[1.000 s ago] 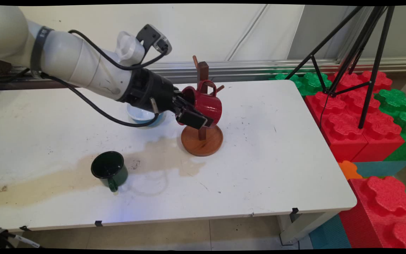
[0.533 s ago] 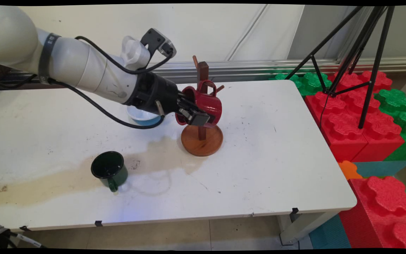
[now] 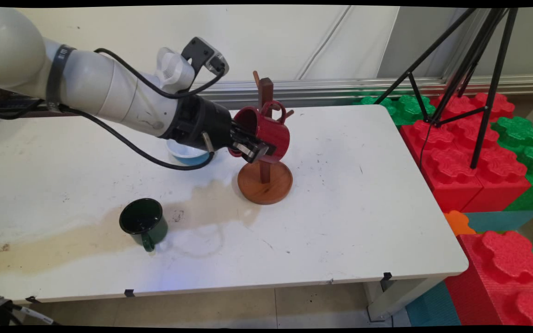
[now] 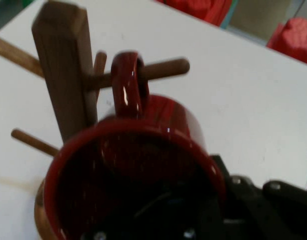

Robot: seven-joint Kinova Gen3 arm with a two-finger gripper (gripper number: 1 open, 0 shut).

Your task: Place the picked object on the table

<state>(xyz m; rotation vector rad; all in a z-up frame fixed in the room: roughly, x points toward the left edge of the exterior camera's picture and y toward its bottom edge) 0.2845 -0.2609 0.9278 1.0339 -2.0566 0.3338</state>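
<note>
— White wall stands behind, and before it you see the white bench (image 3: 340, 222) with a long brownish stain (image 3: 109, 226) across its left half. Where is your end effector?

— Your black two-finger end effector (image 3: 253, 149) is above the middle of the bench, at the back. It is closed on the rim of the glossy red mug (image 3: 269, 134): one finger goes inside the mug and one lies on the outer wall, as the hand view shows it. You hold the mug tilted, with its mouth toward the arm.

— And where is the mug against the rack?

— The mug is in the air, right at the wooden mug tree with a round base (image 3: 265, 181). In the hand view the red handle (image 4: 128, 82) is around one horizontal wooden peg (image 4: 163, 68), beside the square upright post (image 4: 63, 70). The peg passes through the loop of the handle. If the mug's wall touches the post, you cannot tell.

— What else is near?

— A pale blue bowl with white inside (image 3: 188, 155) stands just behind the arm, partly hidden by it. A dark green enamel mug (image 3: 144, 223) stands upright on the stain, well apart from the end effector, toward the front left. Large red and green toy blocks (image 3: 470, 152) lie at the right of the bench, with a black tripod (image 3: 474, 69) on them.
</note>
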